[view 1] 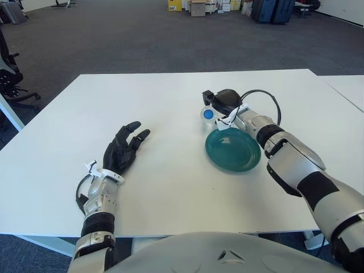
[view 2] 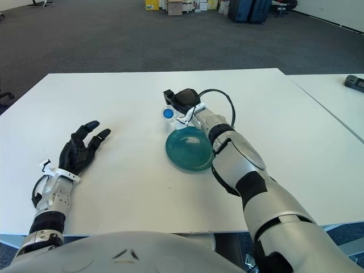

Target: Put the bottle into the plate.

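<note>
The right hand, at centre frame, covers most of the bottle; only its blue cap end shows. The fingers are closed around the bottle. The white table is cut off by the right edge, and its near edge lies behind the robot's chest.

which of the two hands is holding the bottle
The right hand, just beyond the green plate, is closed around the blue-capped bottle. The left hand shows far to the plate's left, fingers spread, holding nothing.
</note>
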Available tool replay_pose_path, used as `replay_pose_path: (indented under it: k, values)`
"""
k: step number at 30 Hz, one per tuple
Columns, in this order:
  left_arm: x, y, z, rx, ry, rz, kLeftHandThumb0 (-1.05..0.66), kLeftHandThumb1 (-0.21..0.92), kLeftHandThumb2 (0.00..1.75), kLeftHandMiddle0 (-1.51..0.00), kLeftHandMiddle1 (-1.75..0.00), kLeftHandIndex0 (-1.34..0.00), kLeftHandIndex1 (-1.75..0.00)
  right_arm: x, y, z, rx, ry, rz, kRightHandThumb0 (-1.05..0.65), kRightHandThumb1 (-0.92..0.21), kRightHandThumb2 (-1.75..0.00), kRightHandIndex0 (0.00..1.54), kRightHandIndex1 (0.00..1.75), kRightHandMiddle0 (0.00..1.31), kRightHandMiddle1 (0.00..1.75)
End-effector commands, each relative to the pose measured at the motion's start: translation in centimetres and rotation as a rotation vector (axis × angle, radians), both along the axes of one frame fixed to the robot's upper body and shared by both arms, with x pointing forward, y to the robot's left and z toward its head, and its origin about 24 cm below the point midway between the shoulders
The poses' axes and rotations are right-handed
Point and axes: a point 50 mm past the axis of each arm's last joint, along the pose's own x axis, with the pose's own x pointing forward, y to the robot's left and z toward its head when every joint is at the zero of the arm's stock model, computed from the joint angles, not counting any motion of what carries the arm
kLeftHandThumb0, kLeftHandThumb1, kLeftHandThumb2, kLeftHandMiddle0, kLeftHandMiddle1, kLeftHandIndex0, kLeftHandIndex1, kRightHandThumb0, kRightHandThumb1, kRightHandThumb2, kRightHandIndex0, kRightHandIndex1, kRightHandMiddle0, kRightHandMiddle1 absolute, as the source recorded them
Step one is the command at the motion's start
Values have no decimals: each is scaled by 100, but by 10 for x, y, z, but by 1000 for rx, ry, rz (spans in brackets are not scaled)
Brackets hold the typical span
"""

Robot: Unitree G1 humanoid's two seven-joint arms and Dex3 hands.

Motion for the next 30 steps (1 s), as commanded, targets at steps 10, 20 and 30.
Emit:
replay_pose_path:
  k: [10,20,30]
  values:
    - [1,-1,-6,-16,22,-19,-87,92,97,-64,-106,-38,-115,12,1,27,73,-91,-20,0,-23,-143,68,174,44,175]
    - [6,-1,-8,-22,31,-25,-87,92,95,-63,-106,-36,-116,15,-7,34,86,-104,-41,0,-22,-144,69,174,45,175]
    - [16,-2,-10,-26,41,-49,-88,92,94,-61,-106,-34,-116,16,-19,41,134,-124,-32,0,-20,-147,70,174,47,175]
